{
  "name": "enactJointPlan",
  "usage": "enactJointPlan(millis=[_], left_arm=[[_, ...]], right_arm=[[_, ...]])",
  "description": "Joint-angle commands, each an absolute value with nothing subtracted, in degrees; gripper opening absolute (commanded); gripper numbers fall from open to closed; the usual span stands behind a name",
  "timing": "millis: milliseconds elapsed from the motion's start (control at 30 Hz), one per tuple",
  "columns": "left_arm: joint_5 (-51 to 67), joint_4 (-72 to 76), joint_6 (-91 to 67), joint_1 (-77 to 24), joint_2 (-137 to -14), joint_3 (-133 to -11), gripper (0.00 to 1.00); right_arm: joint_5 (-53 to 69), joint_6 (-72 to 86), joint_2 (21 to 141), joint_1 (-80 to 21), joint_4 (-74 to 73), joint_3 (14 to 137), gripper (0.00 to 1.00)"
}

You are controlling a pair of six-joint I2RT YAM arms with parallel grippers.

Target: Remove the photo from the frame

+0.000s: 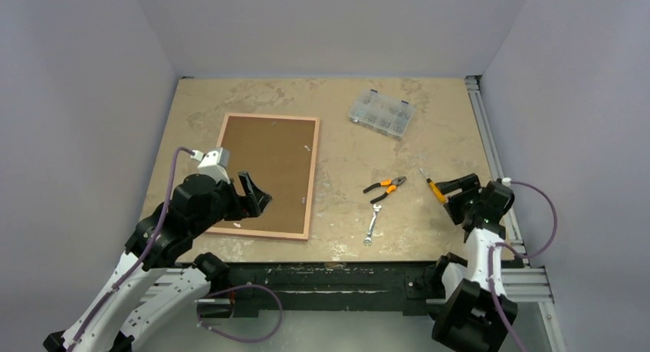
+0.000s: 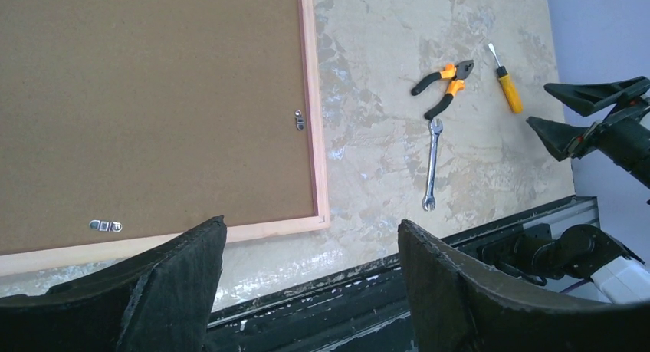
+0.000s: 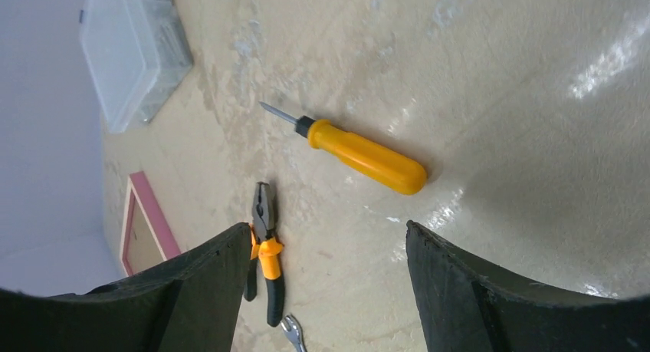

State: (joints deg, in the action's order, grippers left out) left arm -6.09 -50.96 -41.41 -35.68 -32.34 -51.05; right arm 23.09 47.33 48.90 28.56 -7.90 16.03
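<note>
The pink frame [image 1: 313, 176] lies face down at the table's left. Its brown backing board [image 1: 268, 164] faces up, and the photo's printed side is hidden under it. In the left wrist view the board [image 2: 153, 99] sits inside the frame [image 2: 314, 137], with a small metal clip [image 2: 300, 120] near the right edge and another clip [image 2: 105, 226] near the near edge. My left gripper [image 1: 257, 199] is open and empty, above the frame's near right corner [image 2: 310, 223]. My right gripper [image 1: 457, 192] is open and empty, above the bare table near a screwdriver [image 3: 328, 227].
Orange-handled pliers [image 1: 385, 186], a small wrench [image 1: 373, 223] and a yellow screwdriver [image 1: 434, 188] lie right of the frame. A clear parts box [image 1: 381, 113] stands at the back. A metal rail [image 1: 490, 137] runs along the table's right edge.
</note>
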Motion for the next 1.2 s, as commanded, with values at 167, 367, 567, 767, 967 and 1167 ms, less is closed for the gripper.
enactJointPlan(millis=[167, 367, 567, 767, 967, 1167], left_arm=[[1.1, -44.1, -40.5, -35.6, -36.8, -49.9, 0.82], [6.1, -40.6, -41.4, -38.7, -45.2, -49.1, 0.84], [-3.0, -40.7, -45.0, -48.1, -47.0, -48.6, 0.83], [-5.2, -41.0, -46.7, -48.5, -45.5, -46.5, 0.83], [-6.5, -41.7, -46.5, -48.5, -45.1, -46.1, 0.83], [-6.9, -41.7, -45.7, -48.5, -44.9, -45.7, 0.83]], right_arm=[[12.4, 38.4, 52.1, 2.4, -10.9, 34.2, 0.72], [15.9, 38.6, 69.0, -24.8, -2.0, 40.8, 0.71], [17.1, 44.7, 87.2, -39.9, 7.3, 46.2, 0.64], [8.2, 47.8, 94.7, -44.0, 4.5, 52.0, 0.62], [-1.4, 50.7, 99.3, -47.1, -2.0, 56.8, 0.6], [-6.6, 51.0, 103.7, -48.2, -6.7, 62.3, 0.57]])
